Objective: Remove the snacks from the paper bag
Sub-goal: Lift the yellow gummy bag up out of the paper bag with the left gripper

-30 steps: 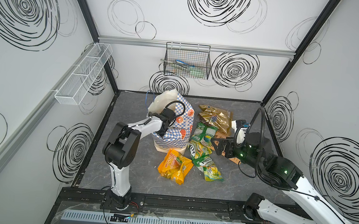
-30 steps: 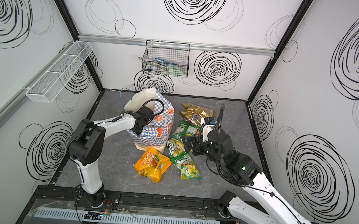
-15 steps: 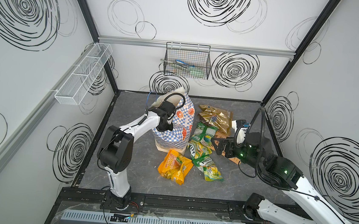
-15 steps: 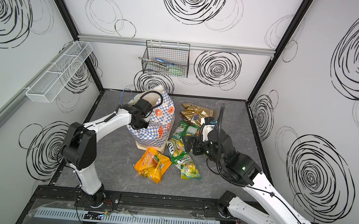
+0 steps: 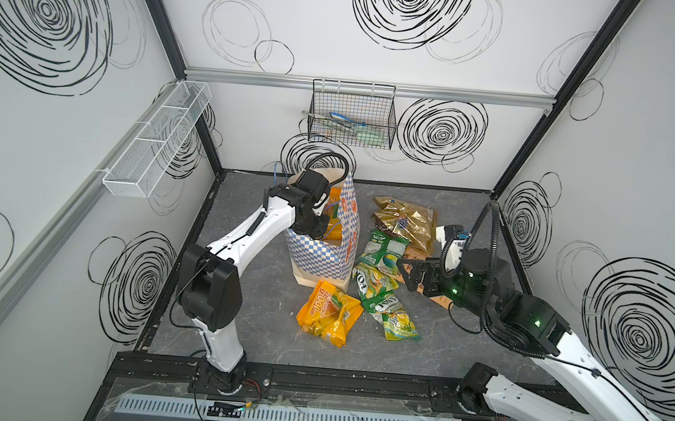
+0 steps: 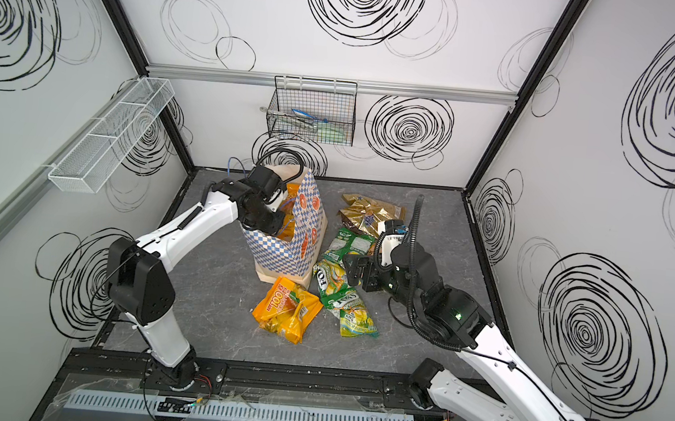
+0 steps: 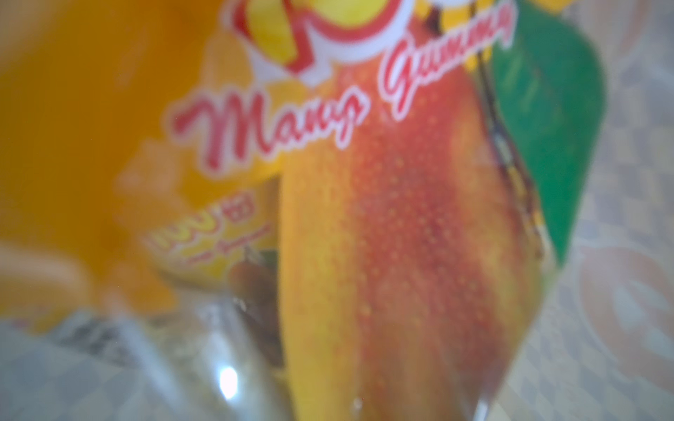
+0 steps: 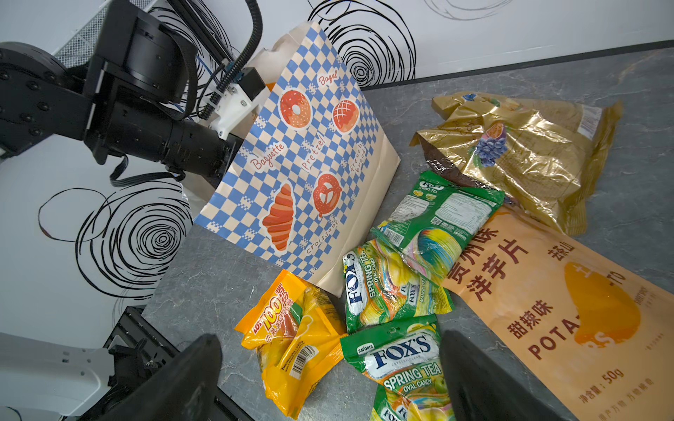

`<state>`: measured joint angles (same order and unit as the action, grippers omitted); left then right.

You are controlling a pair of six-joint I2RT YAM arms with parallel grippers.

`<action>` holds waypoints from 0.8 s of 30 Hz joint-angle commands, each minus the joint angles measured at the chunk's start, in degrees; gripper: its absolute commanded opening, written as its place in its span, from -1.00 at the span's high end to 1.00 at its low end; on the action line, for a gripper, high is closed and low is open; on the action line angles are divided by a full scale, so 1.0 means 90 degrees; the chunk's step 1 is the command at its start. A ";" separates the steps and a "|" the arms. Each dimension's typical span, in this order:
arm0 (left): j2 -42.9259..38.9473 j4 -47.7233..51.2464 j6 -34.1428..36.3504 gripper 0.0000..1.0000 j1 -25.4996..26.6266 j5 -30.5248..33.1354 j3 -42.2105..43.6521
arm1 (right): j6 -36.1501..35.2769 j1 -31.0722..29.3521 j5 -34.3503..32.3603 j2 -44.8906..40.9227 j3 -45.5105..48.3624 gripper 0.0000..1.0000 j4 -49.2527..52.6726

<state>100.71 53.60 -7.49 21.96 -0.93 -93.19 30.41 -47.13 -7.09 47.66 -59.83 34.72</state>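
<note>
Evidently the left claw [image 5: 317, 227] is sunk in the open top of the tall cream paper bag with blue-white checks [image 5: 320, 256], mid-table, pinching what seems an orange mango-gummy packet [image 7: 383, 237] to lift it out, while the right claw [image 5: 406, 274] hangs spread above crinkly packets [image 5: 377, 290] strewn to the bag's right.

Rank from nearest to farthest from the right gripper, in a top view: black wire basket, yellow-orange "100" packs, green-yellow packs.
1. Green-yellow packs, just left of the right gripper.
2. Yellow-orange "100" packs, toward the table's front.
3. Black wire basket, up on the back wall.
</note>
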 commanded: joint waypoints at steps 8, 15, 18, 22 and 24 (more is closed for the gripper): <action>-0.0340 0.0298 0.0163 1.00 -0.0073 0.0426 -0.1442 | -0.0016 0.0041 -0.0013 -0.0088 0.0017 -0.95 -0.0132; -0.0245 0.0596 0.0198 1.00 -0.0080 0.0777 -0.2255 | -0.0025 0.0041 0.0041 -0.0051 -0.0022 -0.95 -0.0137; -0.0097 0.0858 0.0251 1.00 -0.0104 0.1064 -0.2730 | -0.0035 0.0042 0.0035 -0.0042 -0.0042 -0.95 -0.0137; 0.0031 0.1009 0.0314 1.00 -0.0102 0.1511 -0.3123 | -0.0049 0.0042 0.0051 -0.0028 -0.0046 -0.95 -0.0169; 0.0041 0.1017 0.0334 1.00 -0.0110 0.1539 -0.3127 | -0.0064 0.0051 0.0065 -0.0032 -0.0030 -0.95 -0.0206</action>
<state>100.97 65.76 -5.43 21.58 9.63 -118.93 30.35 -46.92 -6.63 47.68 -59.83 34.70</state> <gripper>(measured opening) 0.127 0.975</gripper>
